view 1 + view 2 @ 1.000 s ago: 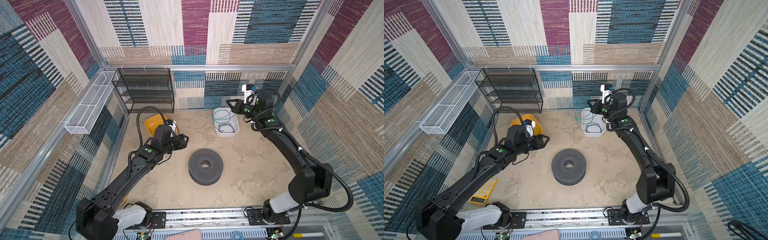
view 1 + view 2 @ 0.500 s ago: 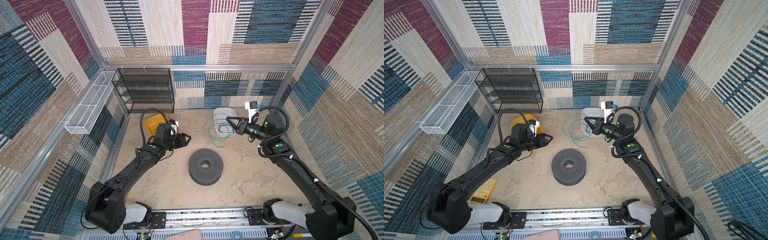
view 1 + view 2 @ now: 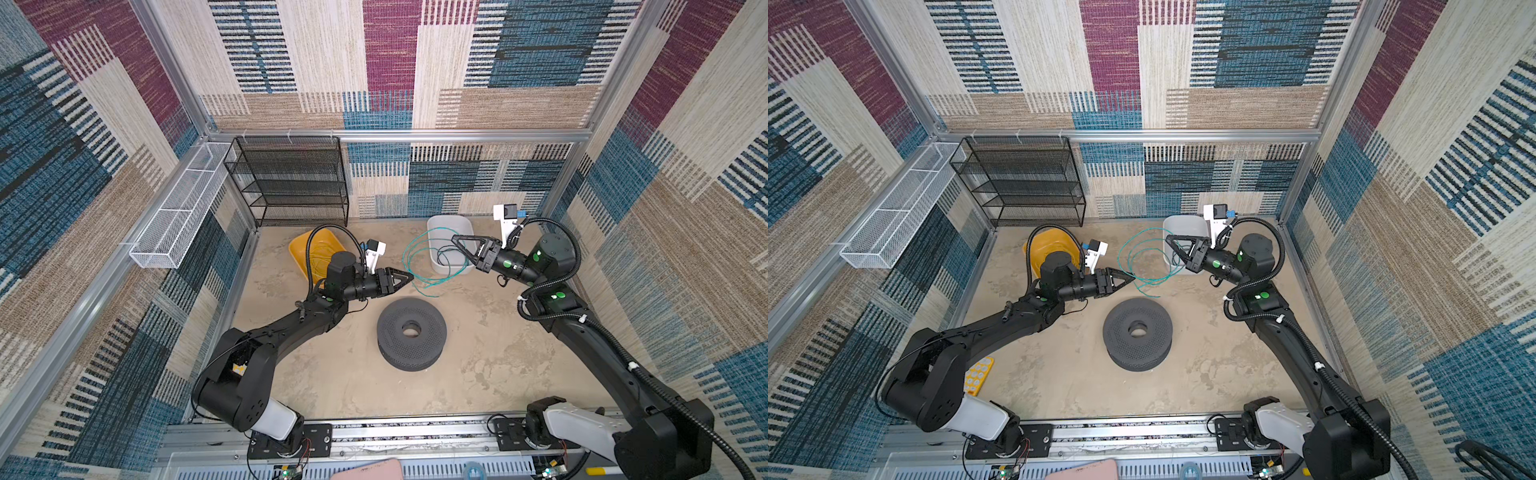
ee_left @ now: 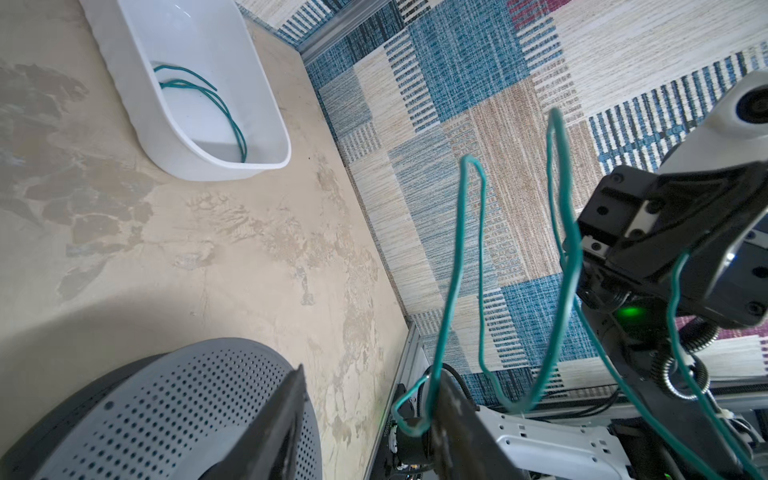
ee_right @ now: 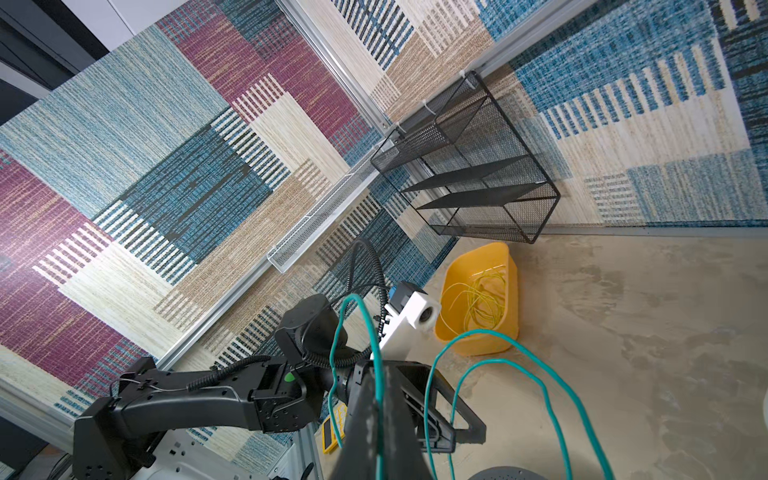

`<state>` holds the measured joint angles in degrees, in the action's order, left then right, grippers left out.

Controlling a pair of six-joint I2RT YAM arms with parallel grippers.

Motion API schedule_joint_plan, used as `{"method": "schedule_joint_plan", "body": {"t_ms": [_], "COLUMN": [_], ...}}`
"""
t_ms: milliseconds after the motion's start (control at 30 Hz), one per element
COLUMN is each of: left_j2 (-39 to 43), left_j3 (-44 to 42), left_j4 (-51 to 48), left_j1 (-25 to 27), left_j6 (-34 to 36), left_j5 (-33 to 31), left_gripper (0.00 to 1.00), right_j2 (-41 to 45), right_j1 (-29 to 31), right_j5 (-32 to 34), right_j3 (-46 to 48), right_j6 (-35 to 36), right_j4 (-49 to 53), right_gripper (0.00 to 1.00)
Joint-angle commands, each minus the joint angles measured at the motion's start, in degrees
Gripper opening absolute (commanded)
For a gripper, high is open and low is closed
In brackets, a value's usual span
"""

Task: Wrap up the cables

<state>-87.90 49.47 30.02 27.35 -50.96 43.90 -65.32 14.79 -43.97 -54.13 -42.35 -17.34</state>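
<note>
A thin teal cable (image 3: 415, 257) (image 3: 1133, 259) hangs in loose loops in the air between my two grippers, left of the white bin (image 3: 451, 217) (image 3: 1183, 219). My right gripper (image 3: 455, 239) (image 3: 1169, 239) (image 5: 376, 368) is shut on the cable (image 5: 498, 340), which runs along the seam of its fingers. My left gripper (image 3: 409, 276) (image 3: 1131, 280) (image 4: 374, 372) is open. A bend of the cable (image 4: 453, 270) sits between its fingers, close against one. A teal strand (image 4: 208, 89) lies in the white bin (image 4: 232, 166).
A black perforated spool (image 3: 411, 332) (image 3: 1138, 332) (image 4: 166, 407) stands mid-floor, just in front of both grippers. A yellow bin (image 3: 307, 249) (image 5: 478, 257) holding thin yellow wires sits behind the left arm. A black wire rack (image 3: 291, 183) and a white mesh basket (image 3: 178, 212) line the back left.
My right gripper has drawn the teal cable out of the white bin toward the middle. My left gripper has reached right, to the hanging loops.
</note>
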Motion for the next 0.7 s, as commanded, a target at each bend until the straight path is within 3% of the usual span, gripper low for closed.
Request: {"method": "schedule_joint_plan", "body": {"t_ms": [0,333,500,667], "left_j2": [-1.32,-4.22,-4.43,-2.62], "left_j3": [-0.95,0.18,0.12,-0.11], "left_j4": [10.92,15.53,15.59,12.34], "left_j1": [0.5,0.95,1.03,0.86], "left_j6": [-4.09,-6.43,-6.35,-3.93], "left_j5": [1.99,1.24,0.37,-1.86], "left_gripper": [0.51,0.46,0.21,0.03], "right_j2": [0.28,0.13,0.26,0.26], "right_j1": [0.22,0.84,0.88,0.87], "right_j5": [-1.08,-0.95,-0.26,0.5], "right_j3": [0.1,0.43,0.77,0.67], "right_j6": [-2.26,-2.56,-2.14,-1.19], "right_j4": [-3.84,-3.62,-3.08,-2.09], "right_gripper": [0.0,0.0,0.0,0.0]}}
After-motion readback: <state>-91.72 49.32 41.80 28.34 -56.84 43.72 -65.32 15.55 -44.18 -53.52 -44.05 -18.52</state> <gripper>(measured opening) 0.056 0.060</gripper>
